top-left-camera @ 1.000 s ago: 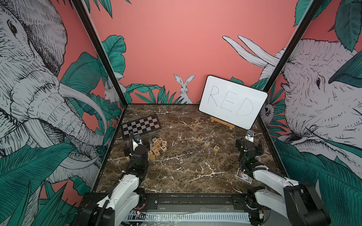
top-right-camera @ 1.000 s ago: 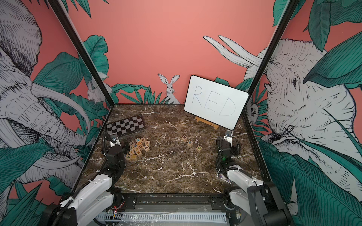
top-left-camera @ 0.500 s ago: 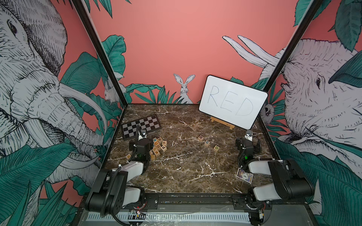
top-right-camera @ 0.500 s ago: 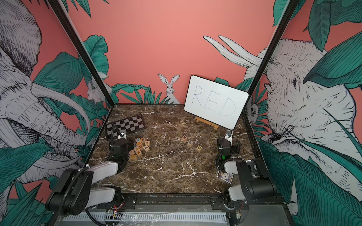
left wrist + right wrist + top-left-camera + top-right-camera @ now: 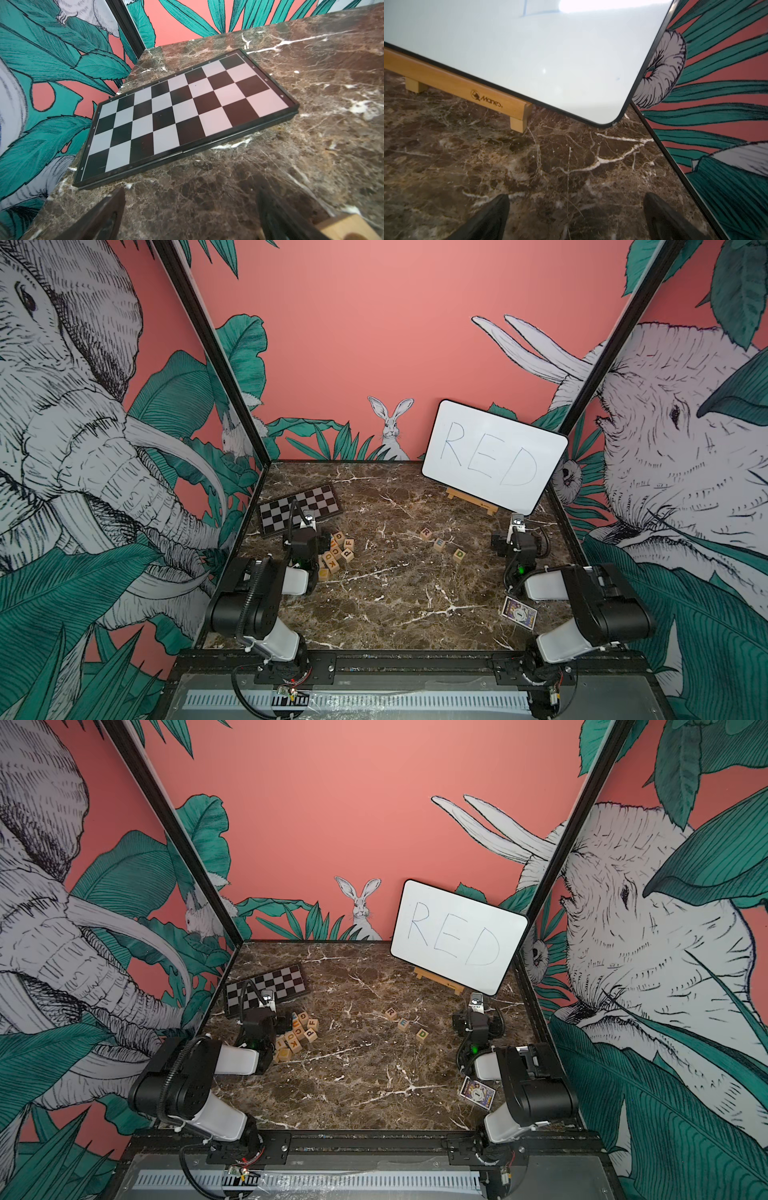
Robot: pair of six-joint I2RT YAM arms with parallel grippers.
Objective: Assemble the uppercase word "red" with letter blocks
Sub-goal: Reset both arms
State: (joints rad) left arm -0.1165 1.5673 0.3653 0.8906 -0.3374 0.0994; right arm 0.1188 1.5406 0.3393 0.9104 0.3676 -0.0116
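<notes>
Letter blocks (image 5: 439,544) (R, E, D) apart from right gripper (image 5: 576,198)

We've got free bench (image 5: 395,597) across the middle and front. The R-E-D row (image 5: 439,544) sits apart from everything, gaps all round. Left side is tight: spare block pile (image 5: 338,551) just beside the left pincer (image 5: 191,199), chessboard (image 5: 299,508) ahead of it. Whiteboard (image 5: 494,456) fills the far right corner; card (image 5: 518,612) lies by the right arm (image 5: 582,593).

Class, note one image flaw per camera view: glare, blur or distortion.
Both top views: the wide-angle lens splays the walls. Left wrist view: left gripper and a wooden block soft, chessboard sharp. Right wrist view: glare bleaches part of the whiteboard; right gripper blurred.
</notes>
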